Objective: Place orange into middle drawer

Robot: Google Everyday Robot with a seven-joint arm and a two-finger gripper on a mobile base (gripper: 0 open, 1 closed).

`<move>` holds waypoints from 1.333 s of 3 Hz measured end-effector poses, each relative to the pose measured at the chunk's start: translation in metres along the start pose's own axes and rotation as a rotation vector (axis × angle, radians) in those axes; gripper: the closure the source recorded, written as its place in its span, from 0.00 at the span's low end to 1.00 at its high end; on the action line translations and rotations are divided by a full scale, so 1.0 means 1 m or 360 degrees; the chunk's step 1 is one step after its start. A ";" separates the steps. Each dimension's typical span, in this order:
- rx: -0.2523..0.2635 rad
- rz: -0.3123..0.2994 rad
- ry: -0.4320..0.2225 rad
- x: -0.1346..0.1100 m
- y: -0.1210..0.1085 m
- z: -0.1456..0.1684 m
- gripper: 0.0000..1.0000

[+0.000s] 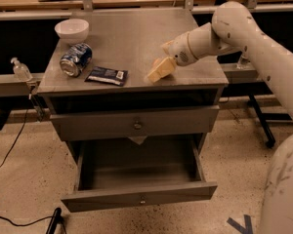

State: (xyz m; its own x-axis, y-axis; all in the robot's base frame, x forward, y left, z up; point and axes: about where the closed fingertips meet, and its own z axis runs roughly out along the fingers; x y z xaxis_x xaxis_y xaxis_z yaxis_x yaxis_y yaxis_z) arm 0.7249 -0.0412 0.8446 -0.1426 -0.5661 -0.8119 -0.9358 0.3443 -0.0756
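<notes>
My gripper (160,70) is low over the front right part of the cabinet top (132,38), at the spot where the orange lay. The orange is hidden behind the gripper, and I cannot tell whether it is held. The white arm reaches in from the right. The middle drawer (102,201) is pulled open below, and nothing shows in the part of its inside that I can see. The upper drawer front (97,126), with a round knob, is closed.
On the cabinet top stand a white bowl (72,29) at the back left, a blue soda can (76,59) lying on its side, and a dark snack packet (106,75). A clear bottle (21,69) sits on the rail to the left. A cable (10,150) runs along the floor at the left.
</notes>
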 end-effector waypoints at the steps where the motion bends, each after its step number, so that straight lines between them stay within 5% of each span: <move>1: 0.0076 0.0069 0.0077 0.009 0.000 0.011 0.00; 3: 0.0064 0.0085 0.0022 0.010 -0.002 0.005 0.00; 4: 0.0023 0.0089 -0.0063 0.008 -0.004 -0.004 0.15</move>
State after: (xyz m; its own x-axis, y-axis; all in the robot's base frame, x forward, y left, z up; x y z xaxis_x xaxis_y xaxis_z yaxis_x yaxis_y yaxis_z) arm 0.7258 -0.0505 0.8409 -0.1813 -0.5158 -0.8373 -0.9221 0.3852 -0.0376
